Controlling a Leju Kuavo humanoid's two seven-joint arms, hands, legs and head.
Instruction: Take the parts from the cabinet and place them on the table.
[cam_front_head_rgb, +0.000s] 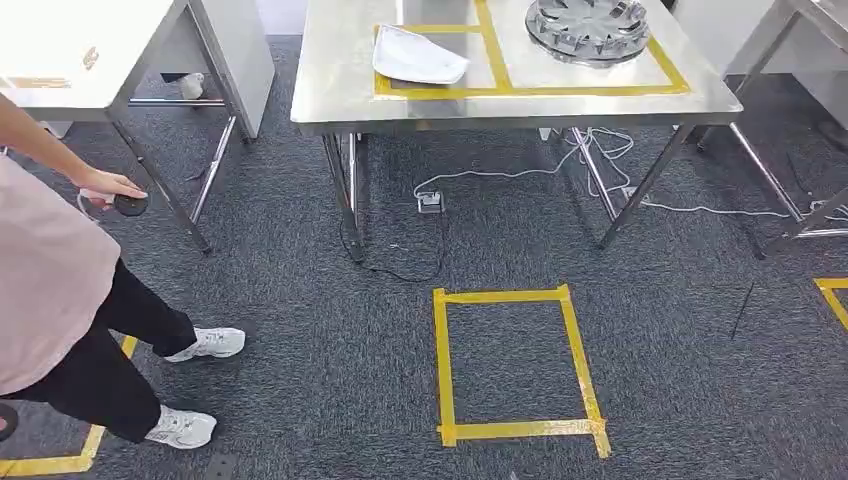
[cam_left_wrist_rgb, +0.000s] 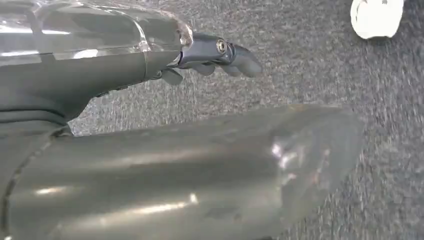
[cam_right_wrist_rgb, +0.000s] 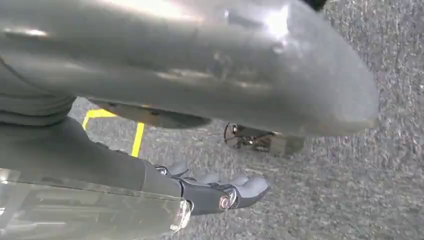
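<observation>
Stainless steel table (cam_front_head_rgb: 340, 100) stands at twelve o'clock in the head view, its top marked with a yellow tape frame (cam_front_head_rgb: 530, 90). Inside the frame, toward eleven o'clock, lies a white shallow part (cam_front_head_rgb: 420, 55); toward one o'clock sits a grey finned disc part (cam_front_head_rgb: 588, 28), cut off by the picture's upper edge. The two parts rest apart from each other, both on the tabletop.

At nine o'clock a person in a pale pink top and black trousers (cam_front_head_rgb: 45, 270) stands on the dark carpet, one hand (cam_front_head_rgb: 108, 186) on a small black object (cam_front_head_rgb: 130, 205). White shoes (cam_front_head_rgb: 205, 343) point to the right. A second steel table (cam_front_head_rgb: 70, 45) stands at ten o'clock. White cables (cam_front_head_rgb: 560, 170) trail under the centre table to a floor socket (cam_front_head_rgb: 430, 202). A yellow tape rectangle (cam_front_head_rgb: 515, 365) marks the carpet at six o'clock.

Left hand (cam_left_wrist_rgb: 215, 57), seen in the left wrist view, hangs over carpet with dark fingers (cam_left_wrist_rgb: 245, 62) extended, loosely together, nothing held. A white shoe (cam_left_wrist_rgb: 376, 17) lies well apart from it.

Right hand (cam_right_wrist_rgb: 220, 190), seen in the right wrist view, hangs over carpet with fingers (cam_right_wrist_rgb: 252, 186) extended and nothing held; yellow floor tape (cam_right_wrist_rgb: 137, 137) lies behind it.

Both parts are on the table, well apart from either hand's fingers.
</observation>
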